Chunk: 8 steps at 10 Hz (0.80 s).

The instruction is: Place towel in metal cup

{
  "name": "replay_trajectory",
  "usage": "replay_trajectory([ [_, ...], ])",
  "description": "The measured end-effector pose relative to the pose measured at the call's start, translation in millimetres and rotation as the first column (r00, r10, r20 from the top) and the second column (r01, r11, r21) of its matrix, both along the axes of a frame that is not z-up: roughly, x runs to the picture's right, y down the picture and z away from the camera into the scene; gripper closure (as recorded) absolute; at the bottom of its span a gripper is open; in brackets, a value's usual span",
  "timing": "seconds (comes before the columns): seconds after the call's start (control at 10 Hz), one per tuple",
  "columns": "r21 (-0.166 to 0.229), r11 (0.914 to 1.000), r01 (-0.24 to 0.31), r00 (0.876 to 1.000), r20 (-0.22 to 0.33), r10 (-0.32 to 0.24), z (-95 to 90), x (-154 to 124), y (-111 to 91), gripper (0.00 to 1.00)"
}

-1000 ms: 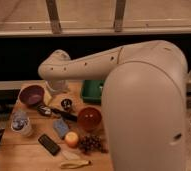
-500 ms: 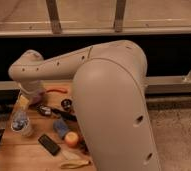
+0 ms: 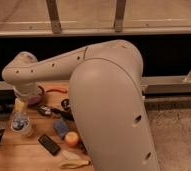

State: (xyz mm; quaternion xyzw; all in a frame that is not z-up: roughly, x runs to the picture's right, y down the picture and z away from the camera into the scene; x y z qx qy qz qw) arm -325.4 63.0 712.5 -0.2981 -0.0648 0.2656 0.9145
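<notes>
The metal cup [image 3: 20, 125] stands upright near the left edge of the wooden table [image 3: 19, 155]. Something pale with a blue patch shows at its mouth; I cannot tell whether it is the towel. My gripper [image 3: 20, 105] hangs from the wrist [image 3: 24, 82] straight above the cup, well above its rim. A yellowish part shows at the gripper's tip. My big pale arm [image 3: 109, 110] fills the middle of the view and hides the right half of the table.
A purple bowl [image 3: 37, 98] sits behind the gripper, partly hidden. On the table lie a black phone [image 3: 49, 144], an orange fruit [image 3: 71, 139], a banana [image 3: 74, 163], a blue object [image 3: 61, 128] and an orange-handled tool [image 3: 56, 90]. A dark wall and rail run behind.
The arm has swung left. The gripper went from over the table's middle to above the metal cup. The red bowl and grapes are now hidden.
</notes>
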Motion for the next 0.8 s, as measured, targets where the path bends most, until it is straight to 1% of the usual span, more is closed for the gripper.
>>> replay_trajectory([
  [0.1, -0.009, 0.9997, 0.025, 0.999, 0.023, -0.025, 4.0, -5.8, 3.9, 0.26],
  [0.2, -0.017, 0.9988, 0.046, 0.998, 0.046, -0.045, 3.6, -18.3, 8.9, 0.26],
  [0.4, -0.042, 0.9919, 0.12, 0.988, 0.107, -0.115, 2.8, -64.7, 28.5, 0.26],
  [0.5, -0.053, 0.9876, 0.148, 0.981, 0.135, -0.139, 0.1, -83.0, 39.0, 0.26],
  [0.6, -0.063, 0.9836, 0.169, 0.975, 0.157, -0.158, -2.9, -95.5, 48.6, 0.26],
  [0.8, -0.072, 0.9798, 0.187, 0.971, 0.166, -0.173, -5.2, -95.4, 57.4, 0.26],
])
